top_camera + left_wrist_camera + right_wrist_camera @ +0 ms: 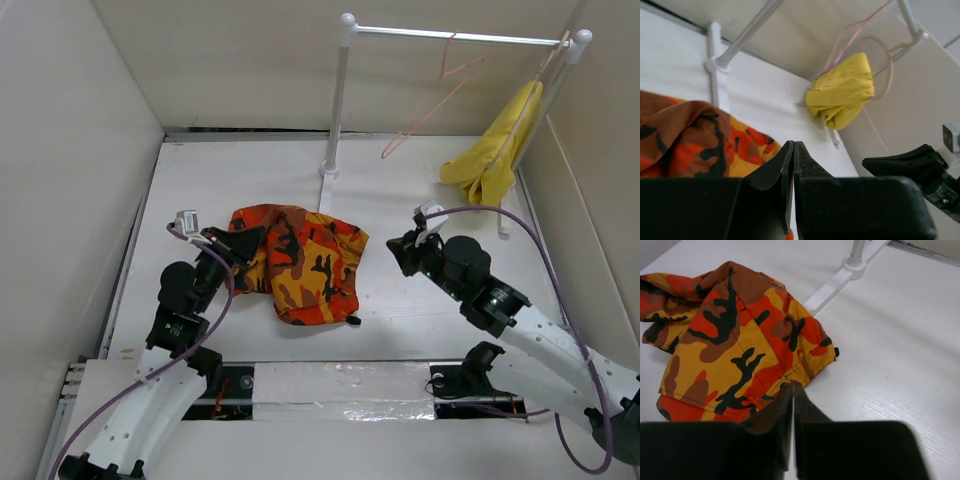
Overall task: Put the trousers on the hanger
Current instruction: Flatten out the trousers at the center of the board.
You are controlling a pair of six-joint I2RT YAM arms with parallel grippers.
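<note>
The camouflage trousers (pixel 300 262) lie crumpled on the white table, left of centre. The salmon-pink hanger (pixel 432 108) hangs empty from the white rail at the back. My left gripper (pixel 243 245) is shut, its tips over the left edge of the trousers (pixel 690 135), with nothing seen held between them. My right gripper (pixel 402 252) is shut too, a short way right of the trousers and pointing at them. In the right wrist view the closed tips (pixel 792 386) line up with the waistband edge of the trousers (pixel 735 340). The left wrist view shows the shut tips (pixel 793 145) and the hanger (pixel 852 36) far off.
The white rail stand (pixel 340 90) rises at the back with its foot (pixel 840 280) close behind the trousers. A yellow cloth (pixel 495 150) hangs on a pale beige hanger (pixel 887 65) at the rail's right end. Walls enclose the table on the left, back and right.
</note>
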